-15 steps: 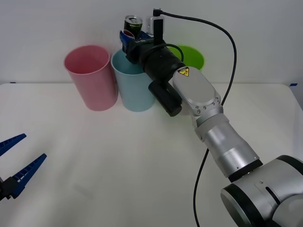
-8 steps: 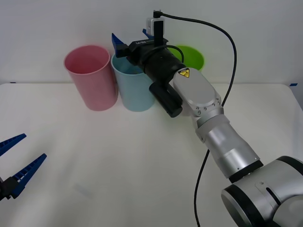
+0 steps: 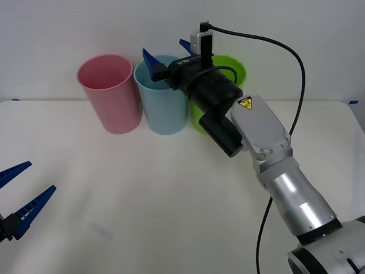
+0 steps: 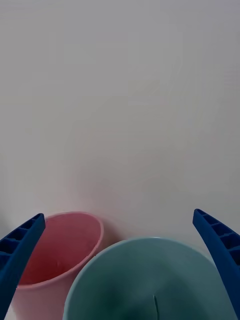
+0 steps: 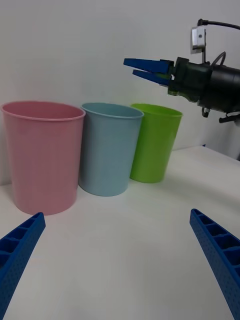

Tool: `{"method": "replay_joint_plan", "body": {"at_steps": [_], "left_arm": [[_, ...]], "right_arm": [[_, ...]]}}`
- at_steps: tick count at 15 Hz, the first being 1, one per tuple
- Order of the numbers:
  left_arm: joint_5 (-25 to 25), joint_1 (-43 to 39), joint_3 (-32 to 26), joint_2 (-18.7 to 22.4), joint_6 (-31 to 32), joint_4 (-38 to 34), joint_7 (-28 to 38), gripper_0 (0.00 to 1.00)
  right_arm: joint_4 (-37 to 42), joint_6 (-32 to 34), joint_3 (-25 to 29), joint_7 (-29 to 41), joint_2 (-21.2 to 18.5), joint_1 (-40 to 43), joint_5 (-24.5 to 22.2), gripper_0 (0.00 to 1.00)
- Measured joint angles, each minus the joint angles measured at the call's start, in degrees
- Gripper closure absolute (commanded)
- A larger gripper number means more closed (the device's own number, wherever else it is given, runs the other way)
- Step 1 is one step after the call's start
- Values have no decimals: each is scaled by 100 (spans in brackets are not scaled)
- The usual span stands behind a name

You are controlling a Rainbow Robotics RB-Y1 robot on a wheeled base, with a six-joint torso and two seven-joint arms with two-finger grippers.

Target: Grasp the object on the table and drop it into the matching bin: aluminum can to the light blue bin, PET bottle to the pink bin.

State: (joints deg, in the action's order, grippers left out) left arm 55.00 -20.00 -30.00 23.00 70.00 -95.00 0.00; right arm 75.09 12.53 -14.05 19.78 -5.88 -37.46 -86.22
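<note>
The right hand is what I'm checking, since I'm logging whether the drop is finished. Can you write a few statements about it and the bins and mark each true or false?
1. The right hand is open and holds nothing. True.
2. The right hand hangs above the pink bin. False: it is above the light blue bin.
3. The left hand is shut on a can. False: it is open and empty, low over the table at the near left.
4. The bins stand in a row: pink, light blue, then a lime green bin. True.
5. The pink bin lies tipped on its side. False: it stands upright.
</note>
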Motion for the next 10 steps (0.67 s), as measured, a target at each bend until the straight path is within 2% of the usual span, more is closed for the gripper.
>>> {"method": "replay_joint_plan", "body": {"at_steps": [4, 10], "left_arm": [[0, 0, 0, 0, 0, 0, 0, 0], [0, 0, 0, 0, 0, 0, 0, 0]], "right_arm": [[1119, 12, -324, 79, -626, 910, 76, 0], [2641, 355, -272, 40, -1474, 2337, 153, 0]]}}
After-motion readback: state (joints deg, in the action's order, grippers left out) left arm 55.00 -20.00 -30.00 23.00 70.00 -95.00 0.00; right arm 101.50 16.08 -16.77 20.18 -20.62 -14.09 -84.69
